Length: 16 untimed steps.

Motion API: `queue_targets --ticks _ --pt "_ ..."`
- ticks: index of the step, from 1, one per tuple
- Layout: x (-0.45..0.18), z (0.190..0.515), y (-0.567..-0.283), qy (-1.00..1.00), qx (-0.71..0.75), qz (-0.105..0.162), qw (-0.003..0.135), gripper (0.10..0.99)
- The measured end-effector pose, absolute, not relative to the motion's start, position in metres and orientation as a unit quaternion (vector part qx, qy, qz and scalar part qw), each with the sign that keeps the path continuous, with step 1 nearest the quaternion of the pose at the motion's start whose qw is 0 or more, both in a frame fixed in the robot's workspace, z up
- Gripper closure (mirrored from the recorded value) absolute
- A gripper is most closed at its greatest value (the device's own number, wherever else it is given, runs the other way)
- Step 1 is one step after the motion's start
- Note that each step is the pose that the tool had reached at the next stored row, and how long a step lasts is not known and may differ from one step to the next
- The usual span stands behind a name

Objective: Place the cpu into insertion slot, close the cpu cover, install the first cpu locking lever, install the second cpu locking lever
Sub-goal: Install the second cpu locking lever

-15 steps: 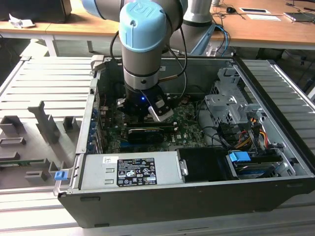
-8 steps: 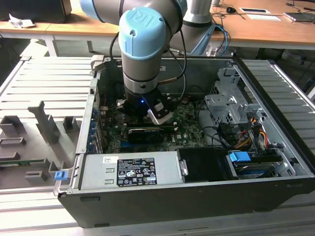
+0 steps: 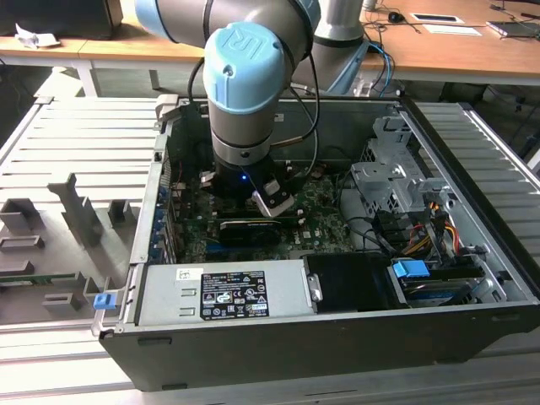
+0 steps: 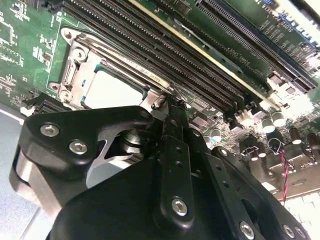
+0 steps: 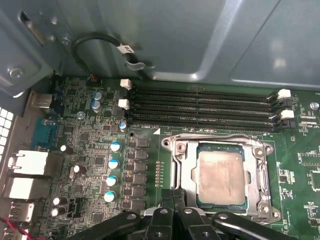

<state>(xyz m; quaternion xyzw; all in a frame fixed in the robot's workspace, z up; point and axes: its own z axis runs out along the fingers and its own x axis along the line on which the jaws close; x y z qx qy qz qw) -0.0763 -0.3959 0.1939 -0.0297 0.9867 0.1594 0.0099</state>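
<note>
STATE: cpu point(image 5: 221, 176) seated in insertion slot point(image 5: 186, 170), cpu cover point(image 5: 260, 172) down | END EFFECTOR point(image 5: 173, 199): fingers together at socket's lower-left corner, holding nothing | RISK: fingertips slip off a thin lever; lever springs back, scraping motherboard point(image 5: 90, 165)

The cpu point(image 5: 220, 176) has a dull, silver-grey metal top with a faintly smeared, matt sheen. Around it, the cpu cover point(image 5: 186, 172) is thin bright sheet metal, smooth and lightly reflective. The motherboard point(image 5: 150, 165) is green laminate with a low gloss, and the memory slots point(image 5: 200, 107) are black moulded plastic with white plastic clips. The gripper point(image 4: 172, 107) is black, smooth and semi-gloss, fastened with shiny steel screws. In the exterior view, the computer case point(image 3: 472, 169) is bare grey sheet metal, the arm point(image 3: 245, 76) has grey tubing and glossy pale-blue plastic caps, and the desk point(image 3: 456, 46) is wood-toned.
</note>
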Motion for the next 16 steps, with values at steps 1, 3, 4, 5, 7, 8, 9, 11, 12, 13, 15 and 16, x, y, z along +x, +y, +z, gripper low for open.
queue_targets --ticks 1,3,4,5,7,8,9,11,12,13,15,16 --pt "-0.076 0.192 -0.397 0.987 -0.03 0.16 0.01 0.98" --pt "-0.077 0.191 -0.399 0.986 -0.03 0.163 0.009 0.98" --pt "-0.077 0.191 -0.4 0.985 -0.03 0.167 0.01 0.98" --pt "-0.077 0.191 -0.399 0.985 -0.029 0.17 0.01 0.98" --pt "-0.076 0.202 -0.398 0.984 -0.03 0.177 0.011 0.98" --pt "-0.076 0.206 -0.398 0.984 -0.03 0.177 0.011 0.98" --pt "-0.076 0.21 -0.398 0.984 -0.03 0.177 0.011 0.98" --pt "-0.076 0.22 -0.398 0.984 -0.03 0.177 0.011 0.98" --pt "-0.076 0.226 -0.398 0.984 -0.03 0.177 0.011 0.98" --pt "-0.076 0.231 -0.398 0.984 -0.03 0.178 0.011 0.98" --pt "-0.076 0.24 -0.398 0.984 -0.029 0.178 0.011 0.98" --pt "-0.076 0.244 -0.398 0.984 -0.03 0.178 0.011 0.98"
